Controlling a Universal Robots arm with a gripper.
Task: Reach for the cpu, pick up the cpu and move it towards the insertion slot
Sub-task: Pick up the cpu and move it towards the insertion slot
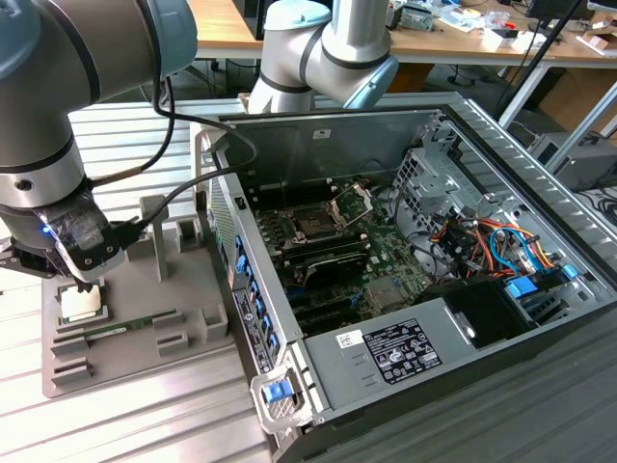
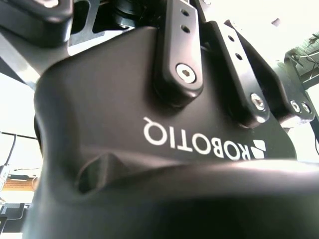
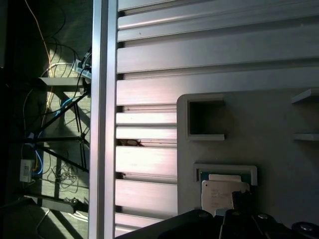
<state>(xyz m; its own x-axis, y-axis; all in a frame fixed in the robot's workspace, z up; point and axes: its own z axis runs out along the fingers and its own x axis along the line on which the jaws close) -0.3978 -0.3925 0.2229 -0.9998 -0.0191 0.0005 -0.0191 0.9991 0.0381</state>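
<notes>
1. Ribbed silver aluminium table top [image 1: 145, 424] lies nearest in the exterior view and runs under everything else.
2. On it, at the exterior view's left, sits a flat grey plastic tray [image 1: 135, 359] with raised blocks and shallow recesses.
3. A long thin green memory stick [image 1: 130, 326] lies flat in the tray, just on the near side of the cpu.
4. The cpu [image 1: 81, 305], a small square chip with a pale silver metal top, lies flat in a square recess in the left part of the tray. In the first wrist view its silver top [image 3: 222, 191] sits inside the recess's grey frame.
5. The black gripper [image 1: 85, 283], on the big grey arm [image 1: 39, 145], hangs directly over the cpu and seems to touch its top. I cannot tell whether it is apart or clamped on the chip.
6. Just right of the tray lies an open dark metal computer case [image 1: 318, 378]. A grey power supply [image 1: 405, 352] with a white label is at its near end.
7. Farther in, on the green motherboard [image 1: 371, 285], is the insertion slot [image 1: 313, 224]. It is a square dark socket with its silver clamp frame tilted up, well apart from the cpu.
8. Orange and blue cables [image 1: 501, 241] bunch at the case's right side.
9. Farthest off stand pale wooden desks [image 1: 222, 29] strewn with clutter.
</notes>
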